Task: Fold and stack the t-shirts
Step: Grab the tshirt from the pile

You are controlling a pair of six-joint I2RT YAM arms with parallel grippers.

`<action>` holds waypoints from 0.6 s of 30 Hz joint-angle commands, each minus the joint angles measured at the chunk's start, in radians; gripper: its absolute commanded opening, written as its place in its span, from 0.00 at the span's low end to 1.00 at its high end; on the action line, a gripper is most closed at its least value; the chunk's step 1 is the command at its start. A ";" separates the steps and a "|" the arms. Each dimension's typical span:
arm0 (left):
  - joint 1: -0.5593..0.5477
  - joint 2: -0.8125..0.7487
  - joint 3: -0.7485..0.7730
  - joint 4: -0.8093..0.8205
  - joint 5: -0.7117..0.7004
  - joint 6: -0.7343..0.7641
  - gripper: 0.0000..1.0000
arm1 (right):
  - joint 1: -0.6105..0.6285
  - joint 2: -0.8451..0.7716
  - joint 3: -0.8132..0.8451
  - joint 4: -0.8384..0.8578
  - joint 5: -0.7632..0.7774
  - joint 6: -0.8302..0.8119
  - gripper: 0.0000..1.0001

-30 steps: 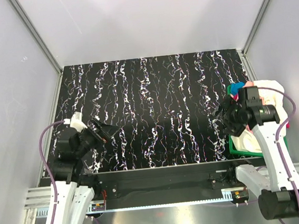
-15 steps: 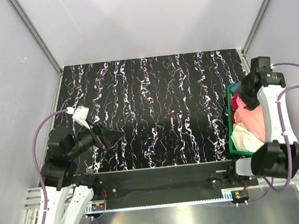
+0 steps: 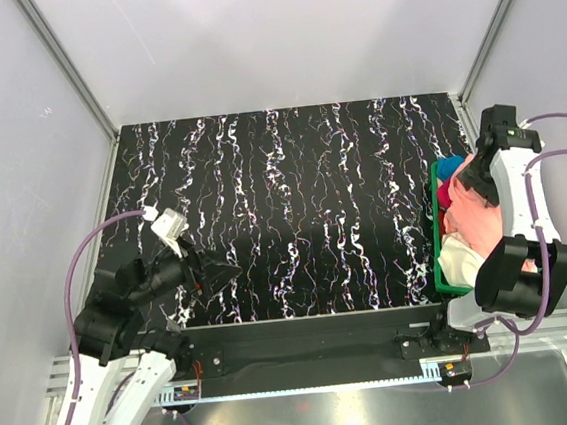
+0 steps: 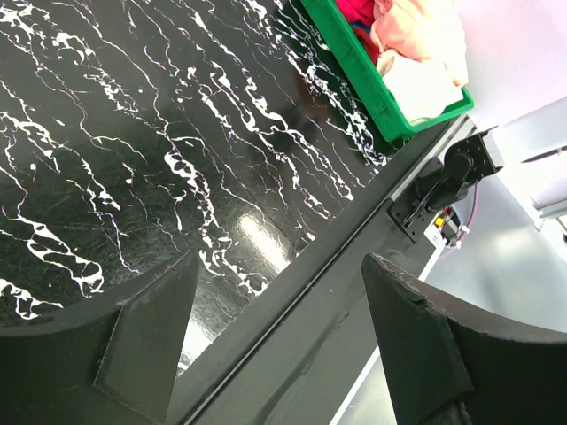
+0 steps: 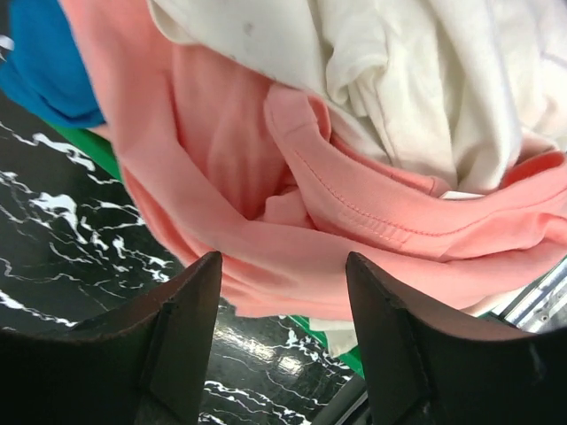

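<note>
T-shirts [image 3: 473,216] are all bunched in the green basket [image 4: 372,84] at the table's [image 3: 292,192] right edge. The salmon-pink shirt [image 5: 292,248] is on top, with the cream-white shirt [image 5: 425,80] and blue shirt [image 5: 44,62] beside it. Right gripper [image 5: 282,292] sits right over the pink one, jaws closing, nothing pinched. Left gripper [image 4: 281,270] hangs over the near-left tabletop, jaws wide, empty.

You are looking at a table [image 3: 293,211] that is showing glossy black, with white veins running across it in marble-like streaks. The basket [image 4: 354,66] is showing bright green. The pink shirt [image 5: 221,221] is glowing a plain salmon, its stitching matching; the cream shirt [image 5: 416,71] is reading off-white, the blue shirt [image 5: 35,62] a deep plain blue, the magenta shirt [image 4: 356,9] vivid. Purple cables [image 3: 73,293] are trailing from white arms [image 3: 512,190] with black joints.
</note>
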 commanded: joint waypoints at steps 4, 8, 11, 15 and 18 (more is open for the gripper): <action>-0.030 0.016 0.034 0.015 -0.032 0.035 0.81 | -0.001 -0.046 -0.104 0.056 0.007 0.024 0.61; -0.033 0.013 0.040 0.000 -0.035 0.039 0.82 | -0.001 -0.050 -0.117 0.094 0.032 0.008 0.16; -0.033 0.013 0.047 -0.012 -0.037 0.045 0.82 | -0.004 -0.029 -0.078 0.084 0.070 -0.017 0.00; -0.036 0.013 0.064 -0.026 -0.052 0.055 0.82 | -0.004 -0.015 0.120 -0.008 0.162 -0.032 0.00; -0.039 0.016 0.078 -0.018 -0.055 0.053 0.82 | -0.004 -0.011 0.291 -0.082 0.205 -0.064 0.00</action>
